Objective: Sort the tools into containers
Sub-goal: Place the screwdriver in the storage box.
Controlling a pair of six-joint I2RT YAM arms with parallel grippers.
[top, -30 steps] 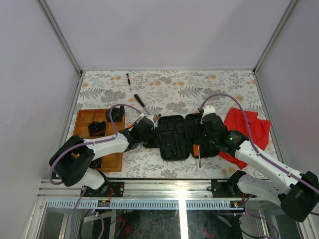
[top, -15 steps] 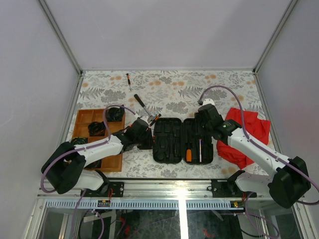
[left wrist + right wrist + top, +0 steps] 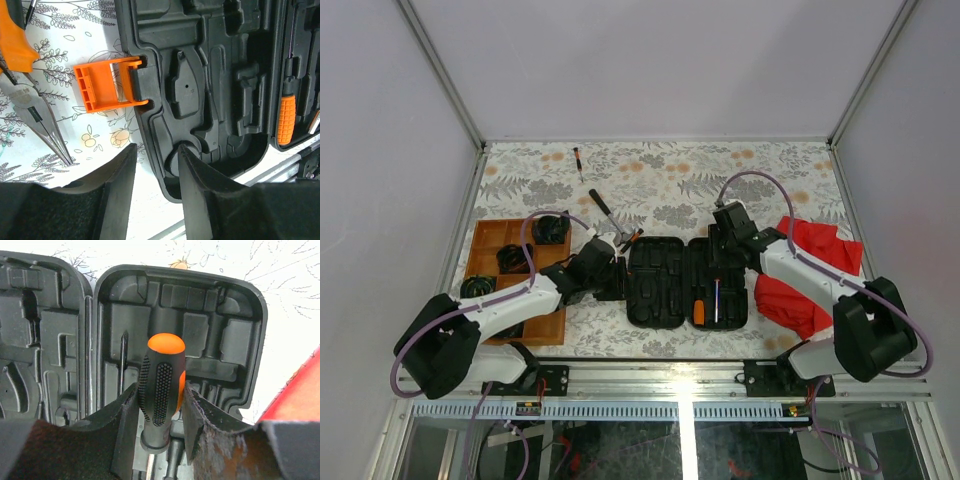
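The right tool [image 3: 160,395] gripped an orange-and-black screwdriver [image 3: 162,370] over the open black case [image 3: 225,335] on the counter [image 3: 670,180]. The left tool [image 3: 157,152] stood parted and empty at the case's edge, near its orange latch [image 3: 102,82].

The tool case [image 3: 665,285] is lying open on the tabletop [image 3: 670,185], its left edge beneath the left gripper [image 3: 156,150] and its right half beneath the right gripper [image 3: 159,390], which is gripping a screwdriver [image 3: 161,375]. The pliers [image 3: 35,115] are lying left of the left gripper, and the tray [image 3: 485,240] is sitting to the left of it.
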